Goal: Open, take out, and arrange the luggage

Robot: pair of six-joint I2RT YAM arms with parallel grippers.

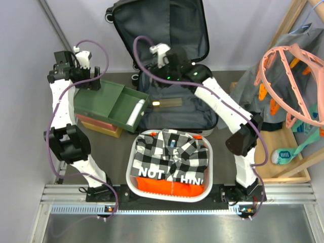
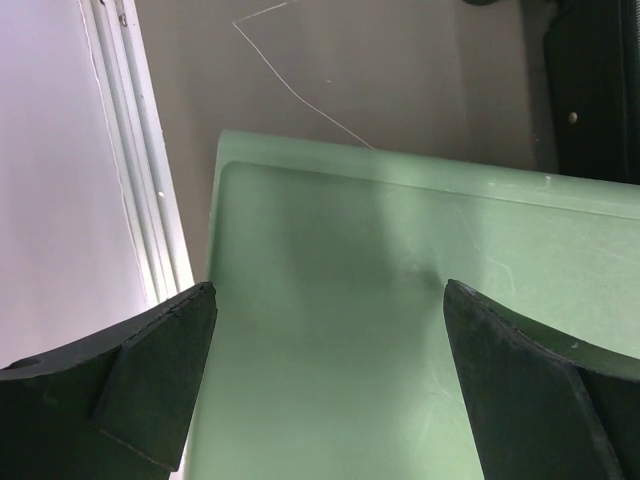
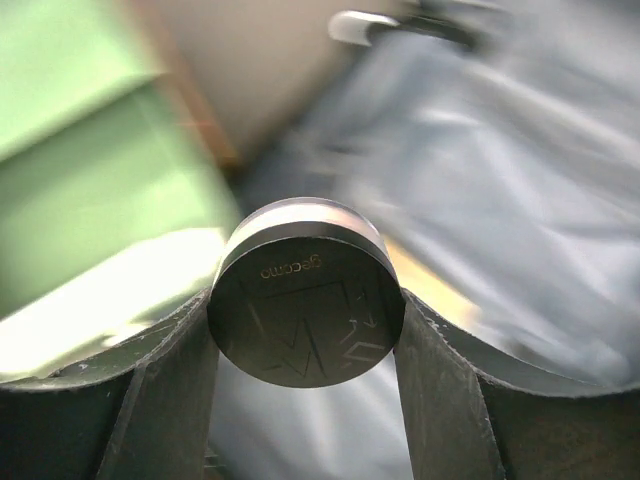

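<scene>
Luggage [image 1: 162, 25] lies open at far centre of table, lid up vs wall, just behind white basket [image 1: 169, 198]. R gripper [image 3: 305, 300] is over its lining, clamped on dark round disc [image 3: 305, 335]. L gripper [image 2: 328, 300] is spread wide, empty, above green box [image 2: 400, 210].

Dark green plastic tray [image 1: 101, 101] crowds the left edge of the open grey-lined suitcase [image 1: 177, 119]. White perforated basket [image 1: 130, 174] blocks its front. The middle of the lining holds a flat tan item.

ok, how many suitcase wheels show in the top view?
3. All on the suitcase's left edge: one wheel at the far corner, two midway down, just behind the green box. More may be hidden under that box.
</scene>
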